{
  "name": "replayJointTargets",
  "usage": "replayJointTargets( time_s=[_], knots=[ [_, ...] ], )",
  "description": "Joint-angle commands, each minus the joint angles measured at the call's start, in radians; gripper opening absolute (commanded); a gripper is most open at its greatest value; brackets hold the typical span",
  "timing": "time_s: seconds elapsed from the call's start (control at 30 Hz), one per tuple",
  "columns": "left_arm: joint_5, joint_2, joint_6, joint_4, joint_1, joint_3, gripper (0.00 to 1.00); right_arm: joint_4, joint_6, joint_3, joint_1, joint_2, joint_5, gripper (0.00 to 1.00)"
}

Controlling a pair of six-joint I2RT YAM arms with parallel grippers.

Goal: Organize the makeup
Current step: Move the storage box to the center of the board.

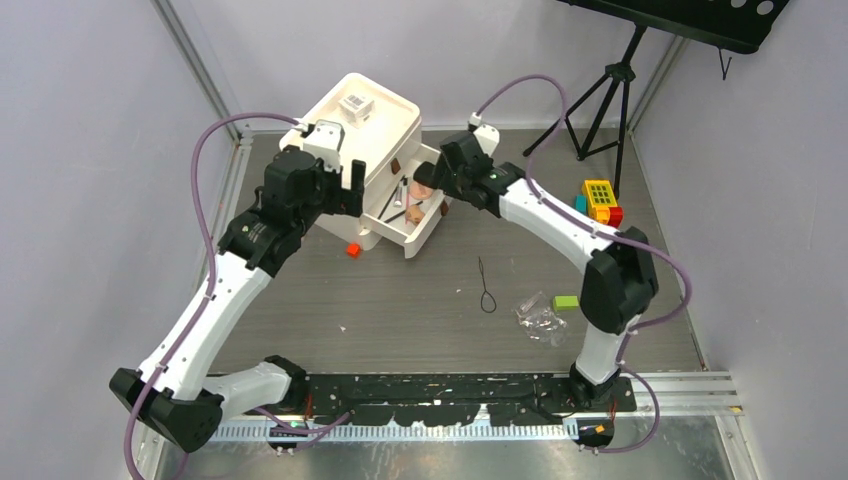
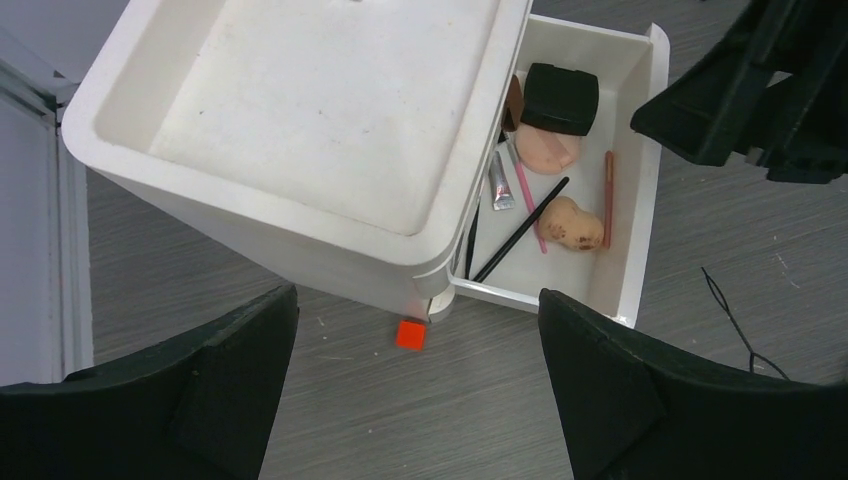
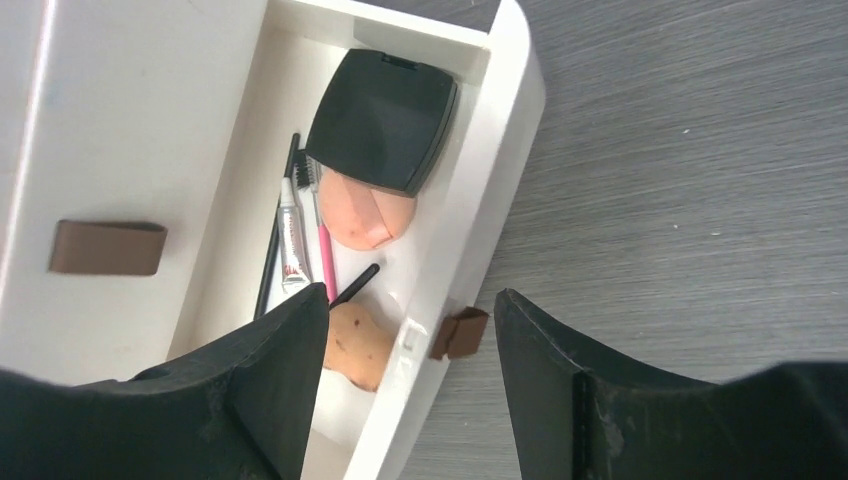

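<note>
Hovering over the pulled-out drawer's (image 3: 500, 130) front wall, the right gripper (image 3: 410, 300) stands open and empty. It is nearer than the left gripper (image 2: 417, 293), also open, above the organizer's (image 2: 300, 100) near corner. Inside lie the black compact (image 3: 382, 118), peach sponges (image 3: 365, 345) and pencils (image 2: 520, 230), mostly lengthwise along that wall. The tabletop (image 1: 420, 300) is matte grey.

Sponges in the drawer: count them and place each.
2. One sponge lies partly under the compact; the other, stained, lies between the black pencil and the red pencil. More may be hidden inside the cabinet.
</note>
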Motion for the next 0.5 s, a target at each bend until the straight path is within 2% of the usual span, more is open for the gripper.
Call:
replayJointTargets(
  time_s=[0.0, 0.13, 0.3, 0.47],
  knots=[
    [-0.010, -0.028, 0.037, 0.004, 0.005, -0.007, 0.92, -0.085, 0.014, 0.122, 0.006, 0.077, -0.027, 0.65],
    [-0.020, -0.033, 0.053, -0.002, 0.005, -0.012, 0.93, -0.157, -0.015, 0.185, 0.006, 0.139, 0.000, 0.61],
    [-0.022, -0.033, 0.063, -0.002, 0.005, -0.014, 0.93, -0.175, -0.060, 0.193, 0.005, 0.163, 0.005, 0.46],
    [-0.020, -0.029, 0.070, -0.005, 0.005, -0.017, 0.93, -0.210, -0.109, 0.220, 0.004, 0.185, 0.044, 0.39]
  ],
)
